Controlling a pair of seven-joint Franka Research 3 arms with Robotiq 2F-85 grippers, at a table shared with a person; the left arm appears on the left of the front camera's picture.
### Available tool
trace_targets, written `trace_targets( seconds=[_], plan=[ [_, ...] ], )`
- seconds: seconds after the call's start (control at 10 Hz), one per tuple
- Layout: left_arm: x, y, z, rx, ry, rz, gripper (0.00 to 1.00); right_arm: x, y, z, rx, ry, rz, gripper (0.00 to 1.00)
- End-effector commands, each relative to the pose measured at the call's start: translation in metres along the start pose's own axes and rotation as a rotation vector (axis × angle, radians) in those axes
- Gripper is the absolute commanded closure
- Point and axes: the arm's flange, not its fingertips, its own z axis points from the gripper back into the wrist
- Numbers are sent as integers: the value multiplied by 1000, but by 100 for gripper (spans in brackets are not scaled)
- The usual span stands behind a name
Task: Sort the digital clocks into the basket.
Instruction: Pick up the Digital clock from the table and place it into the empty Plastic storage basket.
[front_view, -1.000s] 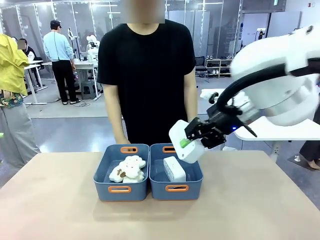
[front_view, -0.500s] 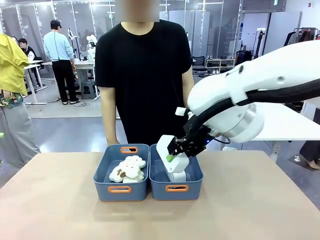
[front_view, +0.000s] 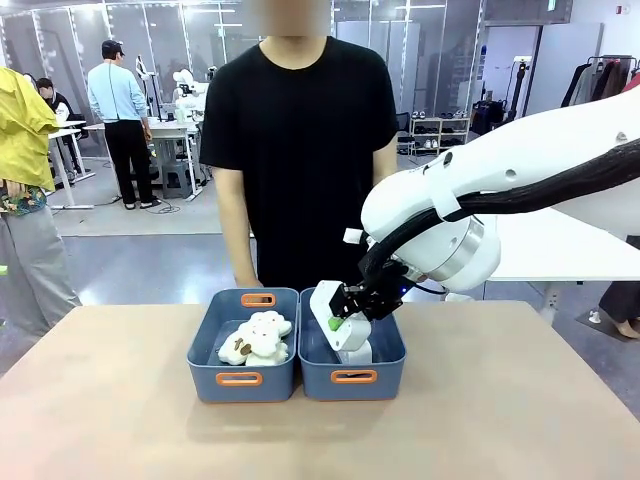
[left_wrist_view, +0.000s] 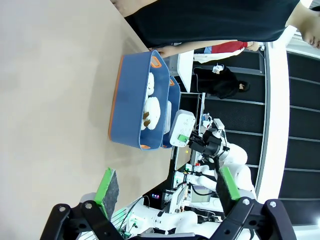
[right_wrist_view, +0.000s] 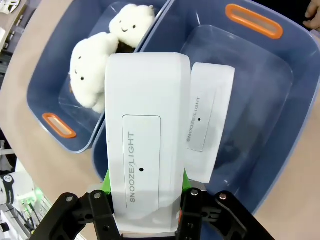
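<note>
White clock in right hand over basket.

The digital clock clamped in the right arm's jaws is smooth white plastic with a soft sheen, like the second clock lying just beyond it. Under them the basket is blue-grey moulded plastic, slightly glossy inside. Beside the jaws, the cloud toys look fluffy, and the desk is matt beige.
</note>
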Motion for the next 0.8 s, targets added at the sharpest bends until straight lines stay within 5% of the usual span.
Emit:
trace_targets(
  seconds=[0.0, 0.1, 0.5, 0.7],
  plan=[
    [0, -5, 3, 7, 13, 10, 0, 8, -2, -2, -7, -5, -18, 100],
    [0, -5, 3, 7, 13, 10, 0, 9, -6, -2, -6, -7, -23, 43],
    [0, -5, 3, 7, 13, 10, 0, 5, -5, 1, -4, 5, -36, 0],
    [0, -5, 3, 7, 13, 10, 0, 0, -9, 8, -15, -4, -37, 0]
  ],
)
